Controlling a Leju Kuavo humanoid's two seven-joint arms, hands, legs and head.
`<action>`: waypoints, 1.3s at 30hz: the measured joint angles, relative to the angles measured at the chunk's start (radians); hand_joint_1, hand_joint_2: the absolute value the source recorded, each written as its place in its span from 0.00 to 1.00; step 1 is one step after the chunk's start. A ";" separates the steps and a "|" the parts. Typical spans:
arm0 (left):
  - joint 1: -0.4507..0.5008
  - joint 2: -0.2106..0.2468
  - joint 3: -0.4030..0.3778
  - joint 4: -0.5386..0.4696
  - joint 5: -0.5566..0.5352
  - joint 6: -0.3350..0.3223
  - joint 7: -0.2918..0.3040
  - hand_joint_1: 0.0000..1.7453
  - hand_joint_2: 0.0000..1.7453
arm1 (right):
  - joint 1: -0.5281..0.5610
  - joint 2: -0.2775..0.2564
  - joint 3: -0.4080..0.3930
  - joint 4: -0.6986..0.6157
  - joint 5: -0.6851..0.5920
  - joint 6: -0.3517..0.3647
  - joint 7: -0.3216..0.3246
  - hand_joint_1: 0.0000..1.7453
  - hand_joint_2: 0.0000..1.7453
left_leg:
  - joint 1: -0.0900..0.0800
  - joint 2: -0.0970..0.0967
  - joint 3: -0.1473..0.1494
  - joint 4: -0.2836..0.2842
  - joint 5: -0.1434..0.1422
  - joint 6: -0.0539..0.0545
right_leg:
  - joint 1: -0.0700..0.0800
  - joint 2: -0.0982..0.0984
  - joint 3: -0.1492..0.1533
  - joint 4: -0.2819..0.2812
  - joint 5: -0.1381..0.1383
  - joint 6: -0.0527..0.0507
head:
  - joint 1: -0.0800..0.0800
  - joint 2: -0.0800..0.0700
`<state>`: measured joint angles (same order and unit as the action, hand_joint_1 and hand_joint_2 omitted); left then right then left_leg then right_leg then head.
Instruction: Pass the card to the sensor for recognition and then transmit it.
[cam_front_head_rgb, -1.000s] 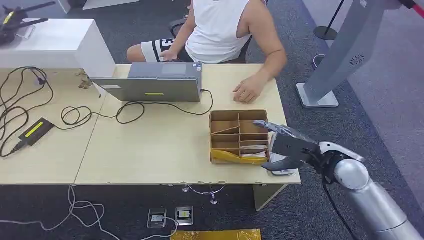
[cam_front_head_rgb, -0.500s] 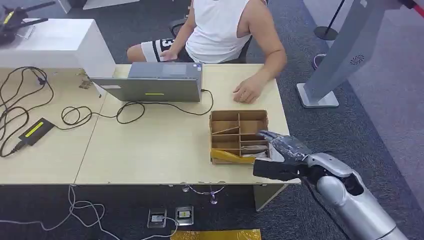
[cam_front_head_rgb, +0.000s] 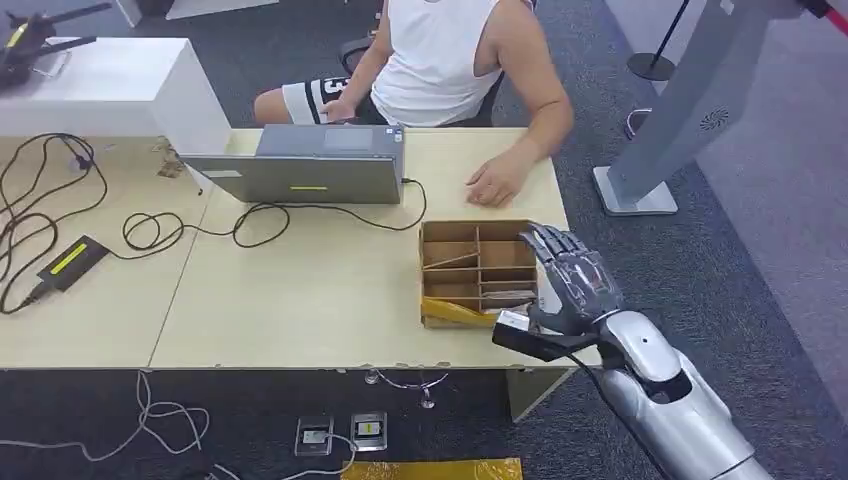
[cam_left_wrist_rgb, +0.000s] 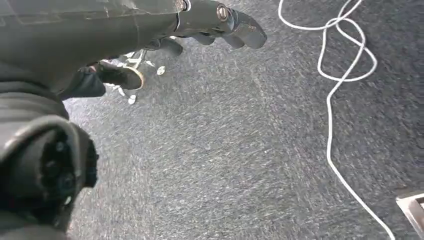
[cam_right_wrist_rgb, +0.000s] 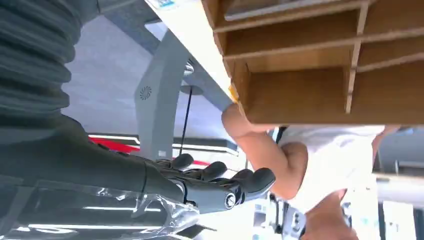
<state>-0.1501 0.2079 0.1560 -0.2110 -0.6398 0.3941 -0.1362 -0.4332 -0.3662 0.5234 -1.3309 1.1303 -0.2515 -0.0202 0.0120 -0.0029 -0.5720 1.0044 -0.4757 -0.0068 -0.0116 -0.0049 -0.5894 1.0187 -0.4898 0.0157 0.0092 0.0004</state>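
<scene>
Two hands, neither with anything in it. Right hand (cam_front_head_rgb: 570, 285) spread wide and flat, fingers (cam_front_head_rgb: 552, 245) stretched out, hovering at the 3 o'clock edge of the cardboard box (cam_front_head_rgb: 478, 228), thumb down toward the table (cam_front_head_rgb: 300, 300) edge at 5 o'clock of the box. Left hand (cam_left_wrist_rgb: 220, 20) hanging over the carpet, fingers loosely bent, hard to say how far open.

Seems to be the card (cam_front_head_rgb: 507, 296): a pale flat piece lying in a slot at 4 o'clock inside the box, just beside the right hand but not touched.

Judged as the very first step, reaching for the card, with nothing lifted yet. Next move likely calls for bringing the fingers down into that narrow slot at 4 o'clock, pinching the thin edge without snagging the dividers, then lifting clear. Cannot tell which thing is the sensor. Person's hand (cam_front_head_rgb: 492, 185) resting on the table at 12 o'clock of the box
</scene>
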 joint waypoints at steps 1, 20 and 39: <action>-0.006 -0.002 0.000 0.000 -0.001 -0.001 0.001 0.00 0.00 | -0.002 0.010 -0.001 0.026 0.000 -0.025 -0.007 0.00 1.00 | 0.000 0.000 0.000 0.000 0.000 0.000 | 0.000 0.000 0.000 0.000 0.000 0.000 | 0.000 0.000; -0.037 -0.018 -0.001 0.000 -0.020 -0.013 0.011 0.00 0.00 | -0.073 0.140 -0.012 0.293 -0.008 -0.158 -0.074 0.00 1.00 | 0.000 0.000 0.000 0.000 0.000 0.000 | 0.000 0.000 0.000 0.000 0.000 0.000 | 0.000 0.000; -0.041 -0.022 -0.001 0.000 -0.020 -0.018 0.011 0.00 0.00 | -0.074 0.183 0.002 0.363 -0.099 -0.122 -0.148 0.00 1.00 | 0.000 0.000 0.000 0.000 0.000 0.000 | 0.000 0.001 0.000 0.000 0.000 0.000 | 0.000 0.000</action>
<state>-0.1914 0.1858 0.1549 -0.2110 -0.6595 0.3761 -0.1251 -0.5075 -0.1827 0.5257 -0.9678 1.0312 -0.3735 -0.1678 0.0120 -0.0028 -0.5717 1.0046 -0.4756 -0.0069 -0.0117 -0.0042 -0.5895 1.0188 -0.4898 0.0157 0.0095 0.0004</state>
